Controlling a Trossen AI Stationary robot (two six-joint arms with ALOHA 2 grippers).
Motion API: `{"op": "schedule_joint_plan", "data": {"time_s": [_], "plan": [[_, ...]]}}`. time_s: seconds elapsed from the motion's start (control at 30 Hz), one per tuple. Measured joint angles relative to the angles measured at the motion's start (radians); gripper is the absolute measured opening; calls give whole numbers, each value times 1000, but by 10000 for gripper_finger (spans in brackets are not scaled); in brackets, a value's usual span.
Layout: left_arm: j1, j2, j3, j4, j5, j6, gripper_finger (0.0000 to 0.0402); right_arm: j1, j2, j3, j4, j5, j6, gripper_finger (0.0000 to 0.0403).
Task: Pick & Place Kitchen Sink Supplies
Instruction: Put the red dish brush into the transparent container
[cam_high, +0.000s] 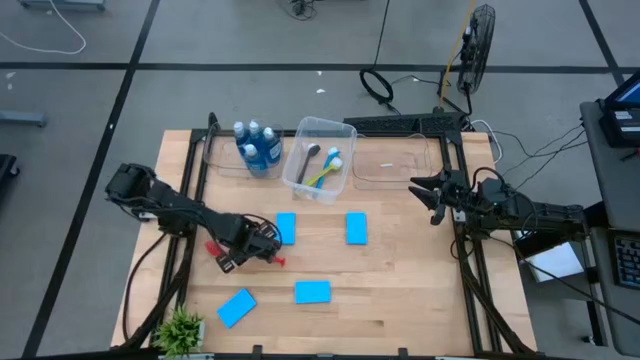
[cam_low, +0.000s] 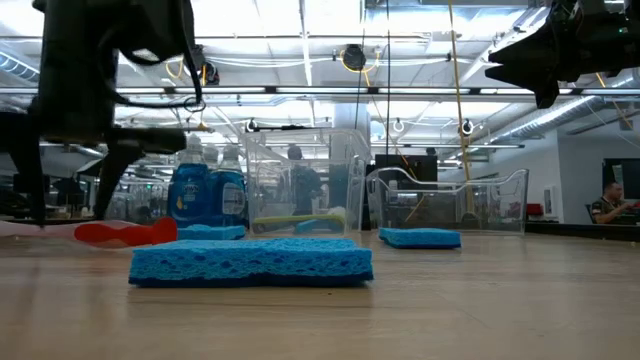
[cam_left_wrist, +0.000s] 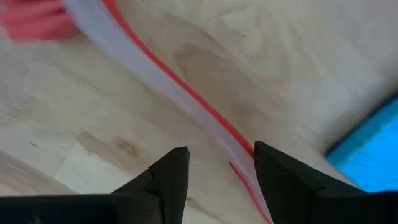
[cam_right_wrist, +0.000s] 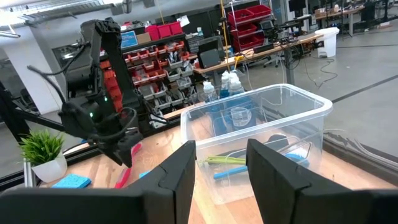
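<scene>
A red long-handled brush lies flat on the table under my left gripper. In the left wrist view the gripper is open, pointing down, with a finger on either side of the red-and-white handle. In the low view the brush rests on the wood. Several flat blue sponges lie on the table. Blue soap bottles stand in the left clear bin, and other brushes lie in the middle bin. My right gripper waits open, raised over the table's right side. My left gripper straddles the brush handle from above, fingers across it. The handle runs close along the inner side of one finger. I cannot tell whether that finger touches it. The brush lies on the table.
Three clear bins stand along the far edge: one with bottles, the middle one with brushes, the right one. One sponge lies just beside the left gripper. A small potted plant stands at the near left corner.
</scene>
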Motion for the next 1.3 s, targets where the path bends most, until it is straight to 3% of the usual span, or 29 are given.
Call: {"op": "schedule_joint_plan", "data": {"time_s": [0.33, 0.87, 1.3], "plan": [[29, 84, 0, 61, -9, 4, 184, 0, 0, 0, 0, 0, 0, 130], [30, 86, 1, 38, -40, 43, 182, 0, 0, 0, 0, 0, -6, 130], [31, 86, 1, 1, -63, 50, 62, 0, 0, 0, 0, 0, -4, 130]]}}
